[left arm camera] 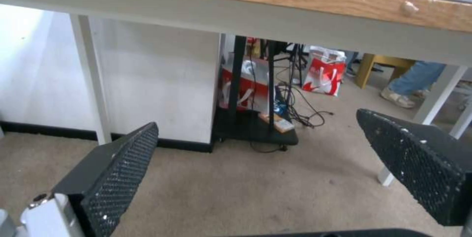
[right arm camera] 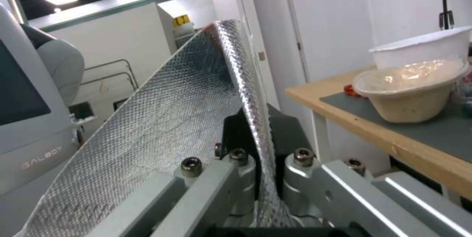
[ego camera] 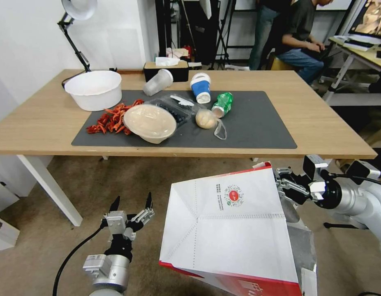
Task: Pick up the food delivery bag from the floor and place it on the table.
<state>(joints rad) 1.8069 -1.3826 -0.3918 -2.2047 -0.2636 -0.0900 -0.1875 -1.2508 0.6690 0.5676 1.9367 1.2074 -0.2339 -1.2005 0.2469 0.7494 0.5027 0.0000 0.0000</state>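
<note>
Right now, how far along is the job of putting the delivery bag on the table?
Done: the food delivery bag is off the floor, held up in front of the table. In hand: the right gripper is shut on the bag's foil-lined rim, seen pinched in the right wrist view. The left gripper hangs open beside it, holding nothing. Left: the bag is still below the tabletop's edge, not yet placed.

Both arms are silver-grey metal cylinders with white housings and thin black cables, the left hand (ego camera: 131,204) ending in two black pointed fingers (left arm camera: 118,172) faced with dotted rubber pads, the right hand (ego camera: 285,183) built of bright aluminium links with hex-socket screws (right arm camera: 191,163)
</note>
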